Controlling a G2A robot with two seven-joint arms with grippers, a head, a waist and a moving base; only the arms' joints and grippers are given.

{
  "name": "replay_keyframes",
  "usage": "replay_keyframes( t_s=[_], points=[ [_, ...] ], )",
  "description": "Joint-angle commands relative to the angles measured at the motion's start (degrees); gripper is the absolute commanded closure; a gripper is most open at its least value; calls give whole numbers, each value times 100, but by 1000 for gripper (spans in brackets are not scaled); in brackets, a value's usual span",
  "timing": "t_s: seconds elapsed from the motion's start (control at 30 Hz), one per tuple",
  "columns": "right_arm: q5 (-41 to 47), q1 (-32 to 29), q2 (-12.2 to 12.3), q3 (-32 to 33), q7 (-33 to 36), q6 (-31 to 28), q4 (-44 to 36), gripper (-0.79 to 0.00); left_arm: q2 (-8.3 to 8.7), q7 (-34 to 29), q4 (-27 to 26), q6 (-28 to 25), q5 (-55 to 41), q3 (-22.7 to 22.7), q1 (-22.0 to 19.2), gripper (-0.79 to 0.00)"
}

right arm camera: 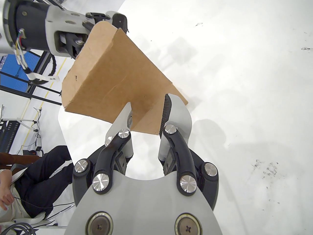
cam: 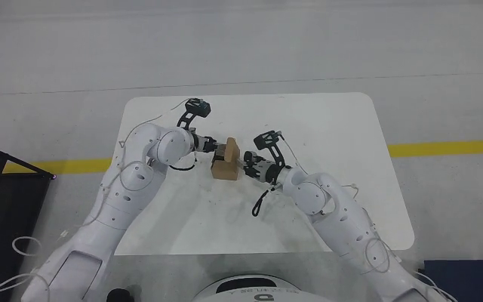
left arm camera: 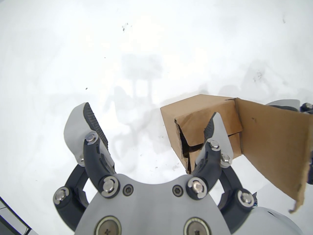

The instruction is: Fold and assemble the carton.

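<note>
A small brown carton point(cam: 226, 158) stands on the white table point(cam: 324, 128), near its middle. In the left wrist view the carton point(left arm camera: 200, 110) shows an end with loosely tucked flaps, and one large flap point(left arm camera: 273, 145) sticks out sideways. My left gripper point(left arm camera: 150, 121) is open wide at that end; one finger point(left arm camera: 216, 128) rests against the tucked flaps and the other stands free over the table. From the opposite side my right gripper point(right arm camera: 148, 111) is shut on the carton point(right arm camera: 115, 74), its fingers clasping a lower corner. The left gripper point(right arm camera: 71, 37) shows behind the carton.
The table's rounded edge point(right arm camera: 61, 123) runs close to the carton in the right wrist view. A black frame point(cam: 23, 170) stands off the table's left side. Bare tabletop point(cam: 324, 128) lies beyond and to the right of the carton.
</note>
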Motion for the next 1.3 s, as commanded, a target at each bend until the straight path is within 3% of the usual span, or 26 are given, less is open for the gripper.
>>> replay_keyframes(
  t_s=[0.0,0.37,0.67,1.27],
  points=[
    [-26,35,-11,-47,32,40,24,-305,34,-24,-15,-37,-8,-148,54,-785],
    [-121,78,-35,-122,19,127,36,-308,120,3,42,-94,11,-504,254,-785],
    [-159,134,-51,-166,128,186,99,-286,206,-36,-265,-117,-129,-904,475,-785],
    [-152,119,-66,-174,146,190,68,-283,231,-101,-466,-213,-83,-803,627,-763]
  ],
)
